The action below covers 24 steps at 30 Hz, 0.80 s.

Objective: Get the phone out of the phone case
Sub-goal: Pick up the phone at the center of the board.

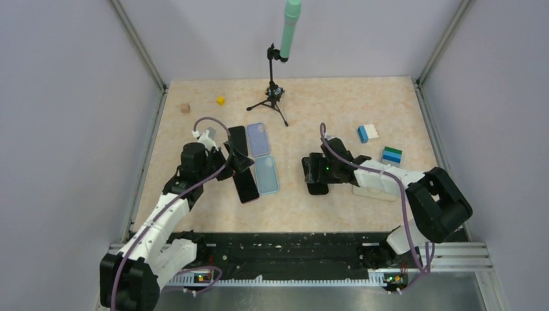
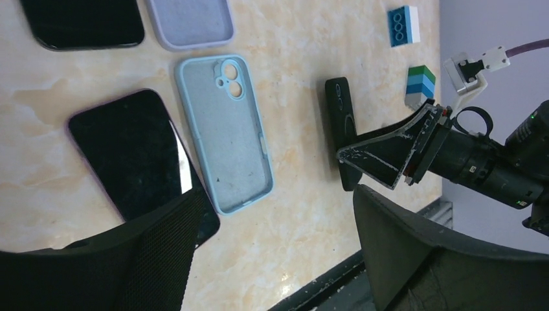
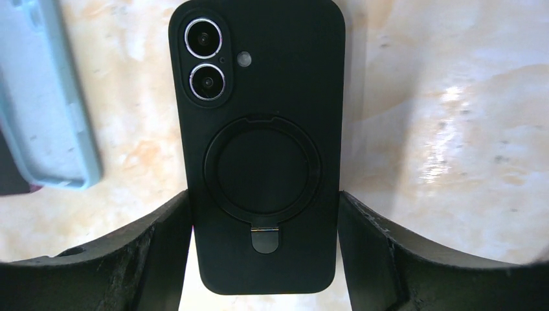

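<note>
Right tool [image 3: 265, 207] astride case [image 3: 275, 78] (seemingly touching)

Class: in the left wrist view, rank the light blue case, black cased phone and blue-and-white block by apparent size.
1. light blue case
2. black cased phone, farther away and partly hidden
3. blue-and-white block

Black phone case [image 3: 259, 149], light blue case [image 2: 223, 129], mottled beige table [image 1: 336, 110]

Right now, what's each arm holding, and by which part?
Right fingers grip the cased phone by its two long edges, on the half away from the cameras. Left fingers open, holding nothing.
</note>
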Tool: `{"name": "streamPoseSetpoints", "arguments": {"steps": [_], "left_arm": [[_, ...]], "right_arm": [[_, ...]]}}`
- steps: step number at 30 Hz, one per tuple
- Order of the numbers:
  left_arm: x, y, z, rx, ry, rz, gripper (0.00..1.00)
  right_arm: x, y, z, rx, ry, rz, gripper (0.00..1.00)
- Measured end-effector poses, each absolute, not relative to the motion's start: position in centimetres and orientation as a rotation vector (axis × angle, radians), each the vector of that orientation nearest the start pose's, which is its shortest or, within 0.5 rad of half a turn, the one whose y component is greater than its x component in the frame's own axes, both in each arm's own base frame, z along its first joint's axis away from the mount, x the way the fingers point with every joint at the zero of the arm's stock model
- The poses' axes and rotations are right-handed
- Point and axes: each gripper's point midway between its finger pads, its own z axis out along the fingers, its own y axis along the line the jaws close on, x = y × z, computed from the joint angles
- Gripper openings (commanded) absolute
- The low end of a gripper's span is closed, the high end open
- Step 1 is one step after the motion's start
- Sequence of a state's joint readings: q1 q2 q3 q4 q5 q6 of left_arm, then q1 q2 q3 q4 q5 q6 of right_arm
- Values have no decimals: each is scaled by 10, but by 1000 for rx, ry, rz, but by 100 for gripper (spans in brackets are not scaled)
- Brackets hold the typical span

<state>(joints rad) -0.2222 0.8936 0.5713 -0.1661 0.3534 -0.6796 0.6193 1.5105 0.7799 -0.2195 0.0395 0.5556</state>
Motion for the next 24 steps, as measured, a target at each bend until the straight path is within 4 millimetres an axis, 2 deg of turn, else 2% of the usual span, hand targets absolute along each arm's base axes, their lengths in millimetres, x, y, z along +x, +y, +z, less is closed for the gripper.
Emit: {"name": "streamPoseSetpoints", "arguments": {"steps": [6, 11, 16, 24], "left_arm": [[265, -173, 132, -263, 2293, -1040, 80], [255, -202, 114, -243, 2412, -1134, 79], [246, -232, 123, -198, 2400, -1224, 79], [256, -251, 135, -256, 2326, -1211, 77]], "right_arm": [[259, 234, 48, -58, 2547, 671, 49], [246, 254, 50, -35, 2518, 894, 49], [233, 272, 55, -3, 2485, 1112, 48], [235, 297, 87, -57, 2352, 1332, 48]]}}
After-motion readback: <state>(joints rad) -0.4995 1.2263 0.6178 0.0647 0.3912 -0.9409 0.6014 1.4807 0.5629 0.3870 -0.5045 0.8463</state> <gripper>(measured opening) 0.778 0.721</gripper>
